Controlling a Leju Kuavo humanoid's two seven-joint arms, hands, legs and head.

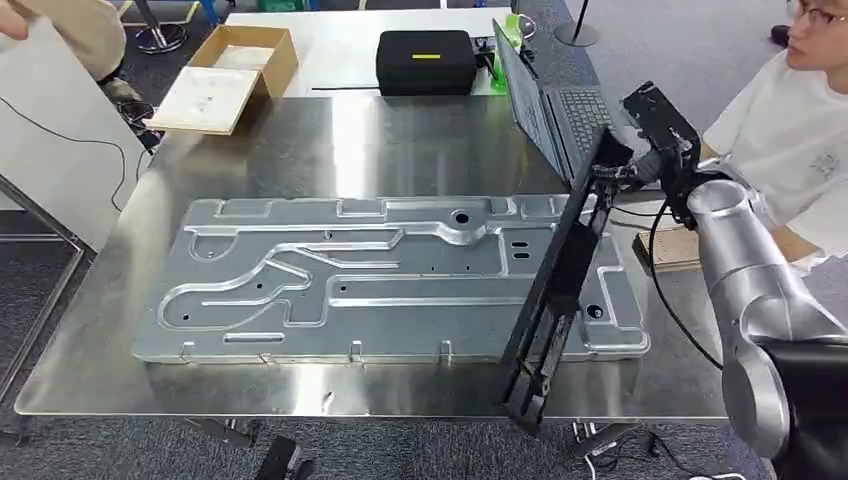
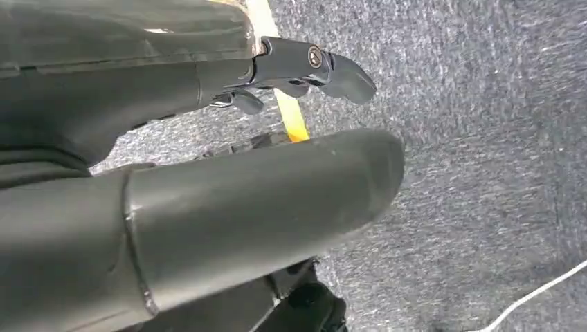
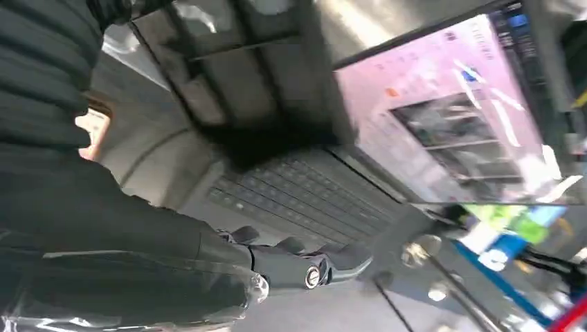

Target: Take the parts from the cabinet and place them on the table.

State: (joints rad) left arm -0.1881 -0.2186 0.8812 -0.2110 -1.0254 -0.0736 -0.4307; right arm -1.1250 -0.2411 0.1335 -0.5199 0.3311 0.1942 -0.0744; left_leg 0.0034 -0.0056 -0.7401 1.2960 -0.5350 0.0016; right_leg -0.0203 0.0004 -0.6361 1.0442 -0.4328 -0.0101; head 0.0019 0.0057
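A large stamped aluminium panel (image 1: pixel 380 285) lies flat on the steel table (image 1: pixel 250 150). A long black rail part (image 1: pixel 560 270) hangs tilted over the panel's right end. Its upper end is at my right hand (image 1: pixel 650 150) and its lower end (image 1: pixel 525 395) reaches past the table's front edge. My right hand holds the rail's top; in the right wrist view its fingers (image 3: pixel 304 266) stretch out over a laptop keyboard (image 3: pixel 304 197), with the dark rail (image 3: pixel 242 97) beside them. My left hand (image 2: pixel 277 138) hangs above grey carpet with fingers apart and holds nothing.
An open laptop (image 1: pixel 555 115) stands at the table's back right, close to my right hand. Behind it are a black case (image 1: pixel 425 60) and a cardboard box (image 1: pixel 235 70). A person in white (image 1: pixel 790 130) sits at the right; another person (image 1: pixel 70 25) is at the far left.
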